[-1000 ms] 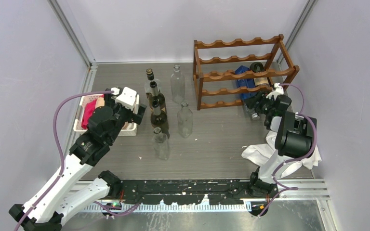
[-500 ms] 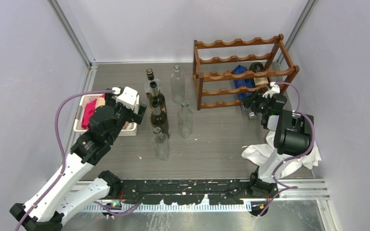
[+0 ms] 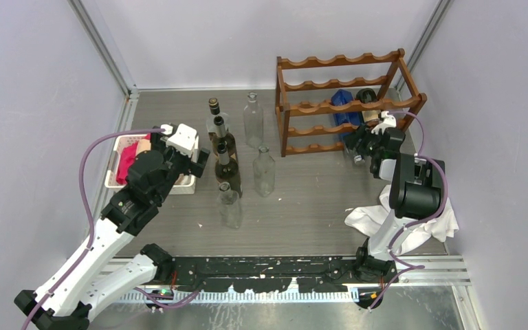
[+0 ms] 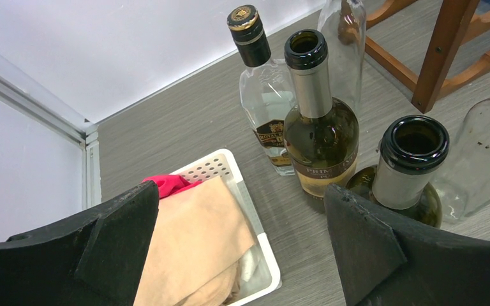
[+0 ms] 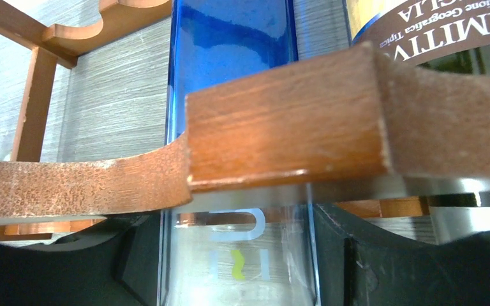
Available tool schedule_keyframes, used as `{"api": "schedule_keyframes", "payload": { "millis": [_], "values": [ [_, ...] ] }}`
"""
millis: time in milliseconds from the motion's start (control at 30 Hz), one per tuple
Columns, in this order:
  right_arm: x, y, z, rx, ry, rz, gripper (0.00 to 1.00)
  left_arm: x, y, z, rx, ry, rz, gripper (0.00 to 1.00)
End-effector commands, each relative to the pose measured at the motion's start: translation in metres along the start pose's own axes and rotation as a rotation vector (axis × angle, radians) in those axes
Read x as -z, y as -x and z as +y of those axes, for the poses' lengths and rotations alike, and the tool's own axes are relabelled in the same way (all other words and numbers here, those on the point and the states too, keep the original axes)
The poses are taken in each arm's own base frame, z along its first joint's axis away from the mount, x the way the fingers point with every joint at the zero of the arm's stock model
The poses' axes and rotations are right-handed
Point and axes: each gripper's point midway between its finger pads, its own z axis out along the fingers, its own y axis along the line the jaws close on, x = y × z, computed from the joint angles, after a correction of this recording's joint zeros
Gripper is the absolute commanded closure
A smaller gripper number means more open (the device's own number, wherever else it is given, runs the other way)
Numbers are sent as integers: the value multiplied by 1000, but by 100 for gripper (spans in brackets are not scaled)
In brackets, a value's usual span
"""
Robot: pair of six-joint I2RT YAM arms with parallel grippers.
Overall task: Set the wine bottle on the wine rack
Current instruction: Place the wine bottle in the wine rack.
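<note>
Wine bottle, blue glass fading to clear, lies on its side low in the rack, toward the rack's right end and just left of a dark bottle with a printed label that is already cradled there. A scalloped rail crosses in front of it in the right wrist view, so its body reaches in past the near rail. The right end effector is closed about halfway around the bottle's near end, one finger on each side of the glass. Gripping that end probably keeps the fingers outside the woodwork while the body slides toward the far rail. Whether the bottle's weight rests fully on the rails cannot be told

The left end effector hangs spread to its widest and grips nothing. It sits over the left of the tabletop, between a white tray of folded cloths and a cluster of upright bottles, seemingly poised there for a later pick
</note>
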Motion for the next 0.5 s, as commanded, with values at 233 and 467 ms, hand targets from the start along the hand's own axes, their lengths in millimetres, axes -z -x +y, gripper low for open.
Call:
{"api": "schedule_keyframes", "payload": {
  "millis": [233, 467],
  "values": [
    [-11, 94, 21, 185, 35, -232, 67, -2, 19, 4, 22, 9, -76, 1],
    [-11, 80, 11, 189, -4, -179, 41, -2, 19, 3, 22, 4, -76, 1]
  ]
}}
